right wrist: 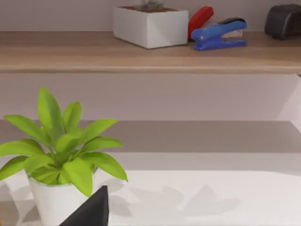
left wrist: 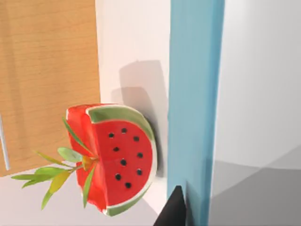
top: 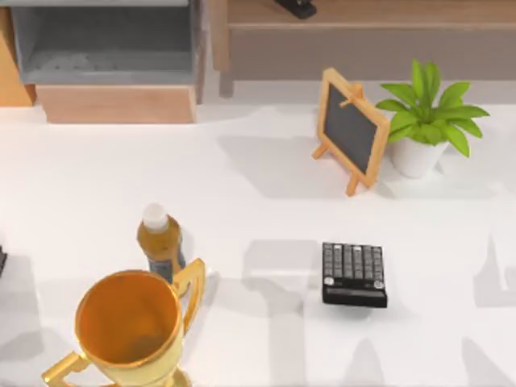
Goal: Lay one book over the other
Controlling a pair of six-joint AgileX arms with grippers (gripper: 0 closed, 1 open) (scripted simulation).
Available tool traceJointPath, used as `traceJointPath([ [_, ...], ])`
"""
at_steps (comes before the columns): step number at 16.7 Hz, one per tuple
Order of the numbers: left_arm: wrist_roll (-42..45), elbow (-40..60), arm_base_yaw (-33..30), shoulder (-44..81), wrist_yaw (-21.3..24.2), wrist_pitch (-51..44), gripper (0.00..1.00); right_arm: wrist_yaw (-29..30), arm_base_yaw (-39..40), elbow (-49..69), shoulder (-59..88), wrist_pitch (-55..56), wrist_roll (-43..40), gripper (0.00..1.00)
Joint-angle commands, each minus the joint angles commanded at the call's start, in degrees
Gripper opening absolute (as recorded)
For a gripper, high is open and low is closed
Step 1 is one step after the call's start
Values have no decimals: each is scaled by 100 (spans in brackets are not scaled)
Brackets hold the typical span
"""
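Left pincer: just a dark tip (left wrist: 175,209) at the lower edge of the left wrist view, cut off, so I cannot tell whether it is spread or pressed together.
Right pincer: a dark wedge (right wrist: 90,211) at the lower edge of the right wrist view, cut off too; its state cannot be told.
Book: a tall blue band (left wrist: 194,108) stands upright just beside the left pincer's tip. It may be a book's cover seen close, but its ends are cut off and I cannot be sure.
Watermelon slice (left wrist: 117,157): near the blue band, against a white wall, with green leaves (left wrist: 61,172) crossing part of its front.
Counter (top: 242,177): white, crossed by grey shadows.
Gold trophy (top: 129,326): at the front left, its base cut off.
Bottle (top: 161,240): just behind the trophy, partly hidden by its handle.
Calculator (top: 354,274): lying flat, right of centre.
Chalkboard (top: 351,129): tilted on its easel at the back, beside a potted plant (top: 427,121).
Shelf (right wrist: 150,52): behind the plant, holding a white box (right wrist: 150,26) and a blue stapler (right wrist: 218,34) — a red thing (right wrist: 200,19) sits half hidden between them.
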Motion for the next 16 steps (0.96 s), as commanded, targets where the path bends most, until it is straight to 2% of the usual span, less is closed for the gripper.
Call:
traceJointPath([
  [10,0,0,0,0,0,0,98,0,0,0,0,0,0,100],
  [16,0,0,0,0,0,0,100,0,0,0,0,0,0,100],
])
